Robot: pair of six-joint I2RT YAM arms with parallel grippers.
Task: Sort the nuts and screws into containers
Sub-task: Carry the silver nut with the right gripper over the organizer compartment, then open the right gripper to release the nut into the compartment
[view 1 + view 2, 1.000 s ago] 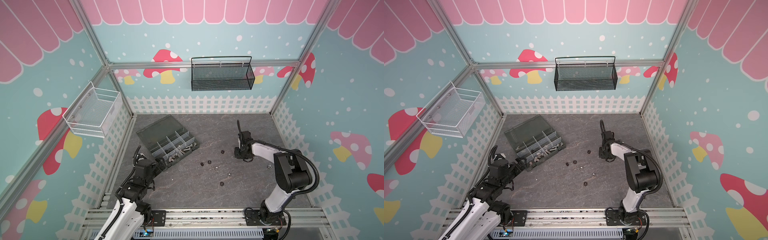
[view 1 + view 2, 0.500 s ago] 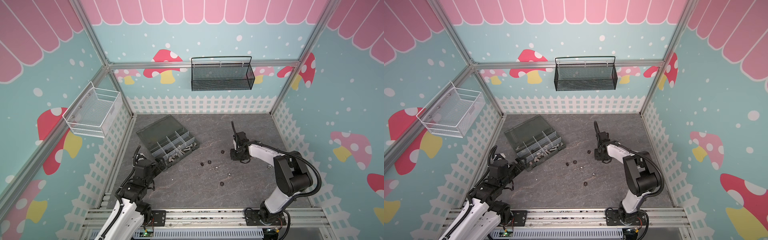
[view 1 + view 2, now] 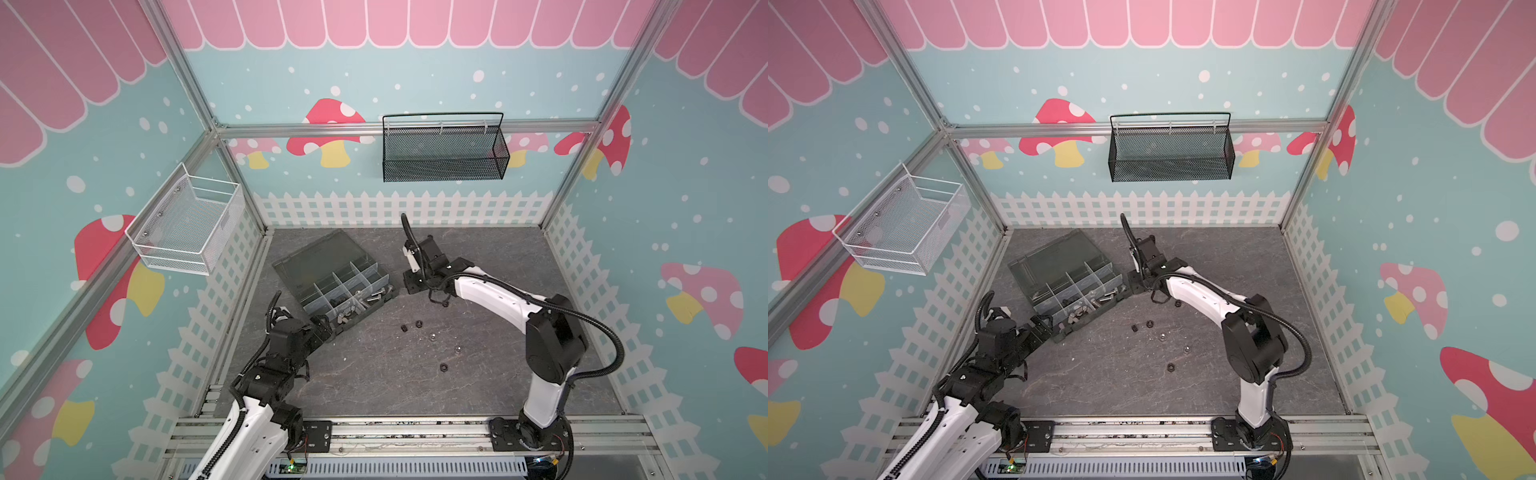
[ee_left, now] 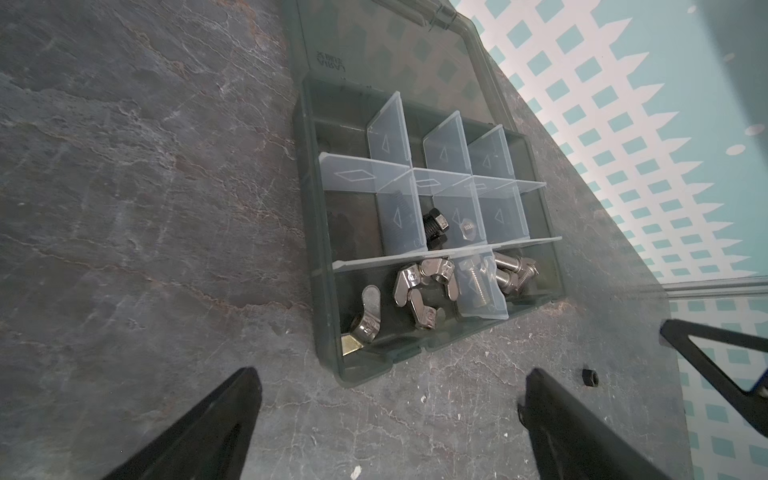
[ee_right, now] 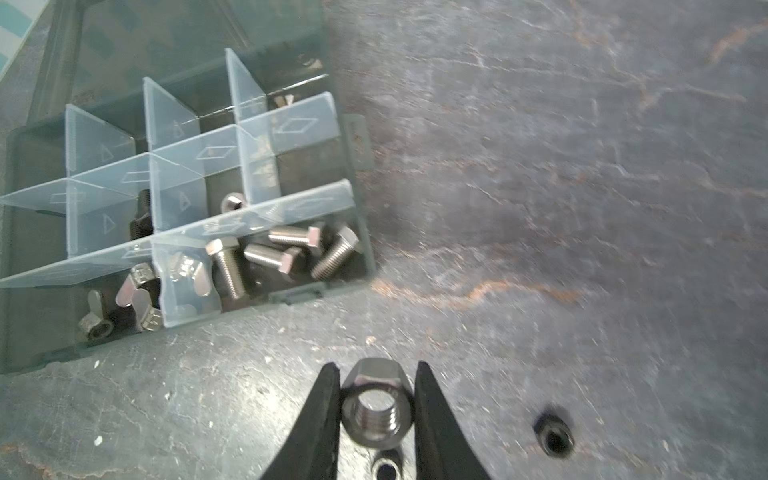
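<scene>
Now, nearest your edge of the surface (image 3: 374, 386), the left tool (image 3: 322, 328) sits spread wide and empty just off the near corner of the organizer box (image 3: 320, 257). Leave it parked there, clear of the work. Past it, toward the middle of the surface, several loose nuts (image 3: 419, 323) lie scattered and wait their turn. Further in, the right tool (image 5: 376, 365) is pinching a silver hex nut (image 5: 374, 438) across two opposite flats, just beside the box corner that faces the surface's right edge. Keep that squeeze steady and lift enough to clear the box wall and the clear dividers (image 5: 245, 124). Carry the nut past the corner compartment, which holds silver screws (image 5: 286, 257). The wing nuts (image 5: 137, 299) lie in the next compartment along the same wall, and whether plain nuts belong with them I cannot tell. Centre over your chosen cell and come down low before you let go, since a small nut will likely bounce off a divider.
</scene>
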